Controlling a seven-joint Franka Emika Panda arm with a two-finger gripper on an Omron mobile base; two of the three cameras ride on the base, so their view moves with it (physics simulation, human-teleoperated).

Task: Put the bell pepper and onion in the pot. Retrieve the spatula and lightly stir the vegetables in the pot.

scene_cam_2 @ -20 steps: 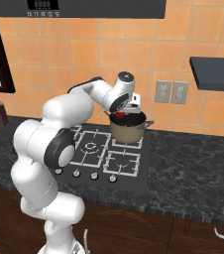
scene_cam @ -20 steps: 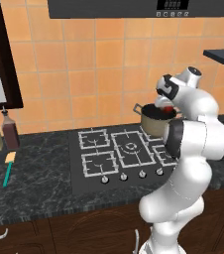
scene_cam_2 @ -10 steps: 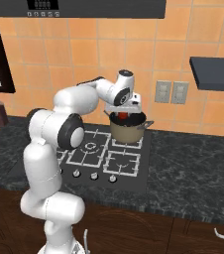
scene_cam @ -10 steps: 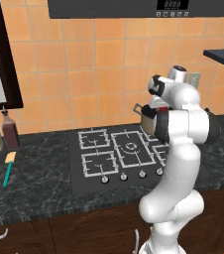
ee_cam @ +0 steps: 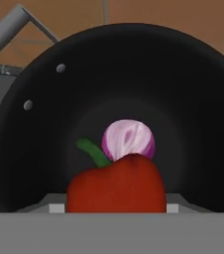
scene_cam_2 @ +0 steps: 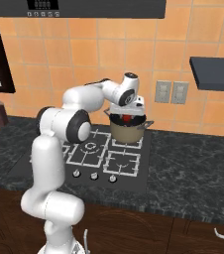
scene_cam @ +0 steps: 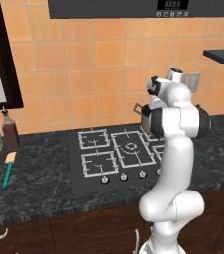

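Observation:
My gripper [scene_cam_2: 127, 116] hangs just over the tan-grey pot [scene_cam_2: 128, 133] on the back right burner, shut on the glossy red bell pepper [scene_cam_2: 126, 118] at rim height. In the hand view the bell pepper [ee_cam: 116, 188] looms close at the bottom and my fingertips show on either side of it. Beyond it the pink-purple onion [ee_cam: 129, 140] rests on the dark floor of the pot [ee_cam: 39, 129]. My arm covers most of the pot [scene_cam: 144, 121] in the left base view. The teal-handled spatula [scene_cam: 7, 169] lies on the counter far to the left.
The stove [scene_cam: 115, 155] has several burners and a row of knobs along its front. Two bottles [scene_cam: 1, 131] stand against the wall by the spatula. A dark shelf [scene_cam_2: 215, 73] juts out at the right, and wall outlets [scene_cam_2: 172, 92] sit behind the pot.
My arm's elbow has swung up from a low bend into a more upright pose. The hand has stayed over the pot with the pepper in it.

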